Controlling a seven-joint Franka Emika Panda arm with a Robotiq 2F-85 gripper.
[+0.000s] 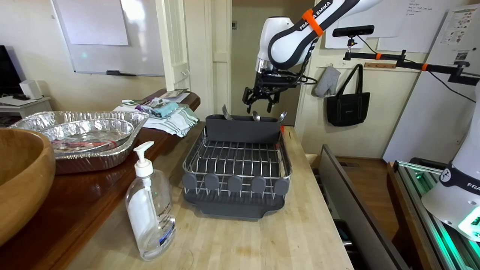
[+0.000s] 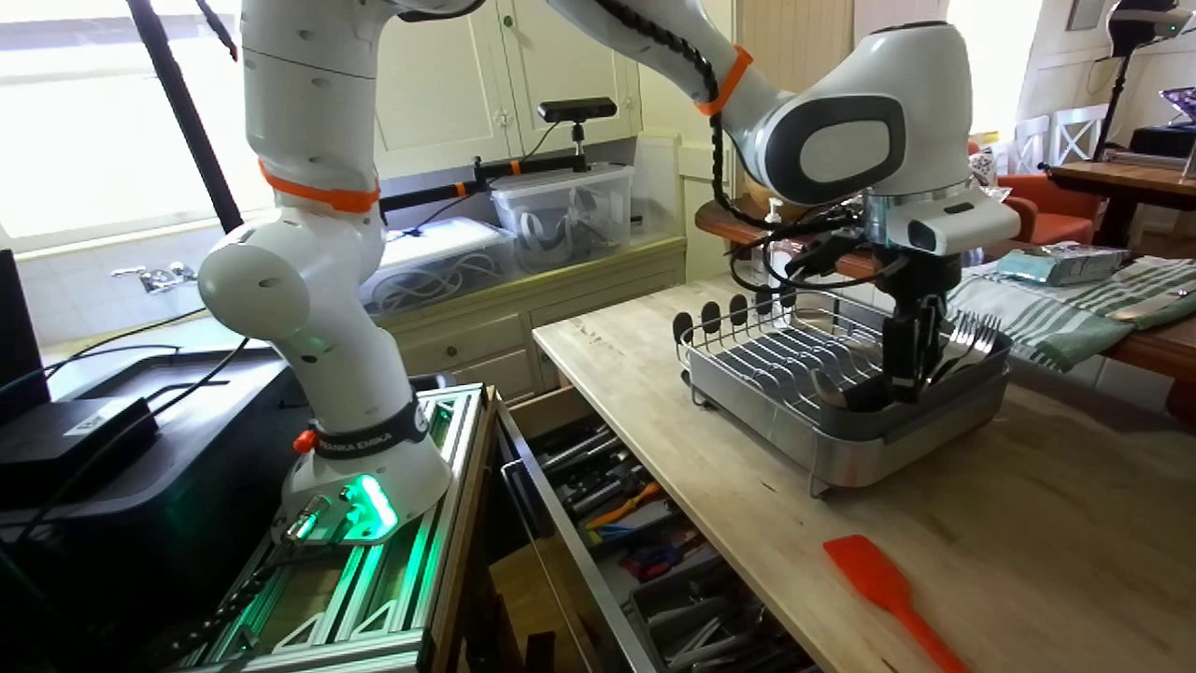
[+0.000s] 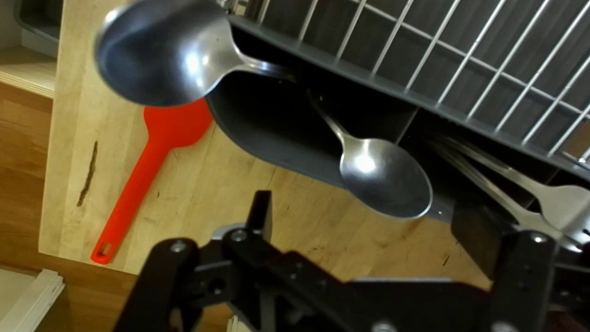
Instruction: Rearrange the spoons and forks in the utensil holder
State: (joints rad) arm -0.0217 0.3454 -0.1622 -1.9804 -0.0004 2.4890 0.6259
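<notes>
The dark grey utensil holder (image 1: 243, 129) stands at one end of the wire dish rack (image 1: 240, 161). In the wrist view, a large spoon (image 3: 161, 55) leans out of its left end. A second spoon (image 3: 387, 177) leans out near the middle. Forks (image 3: 562, 203) stand at the right end, partly hidden by my right finger. Fork tines (image 2: 976, 332) show in an exterior view. My gripper (image 3: 371, 221) is open and empty over the holder's outer side. The middle spoon's bowl lies ahead of the gap between the fingers; I cannot tell its depth there.
A red spatula (image 2: 874, 570) lies on the wooden table beside the rack. An open drawer (image 2: 645, 523) of utensils runs along the table's edge. A soap bottle (image 1: 150, 210), foil trays (image 1: 90, 127), a wooden bowl (image 1: 26, 176) and towels (image 1: 176, 122) stand around.
</notes>
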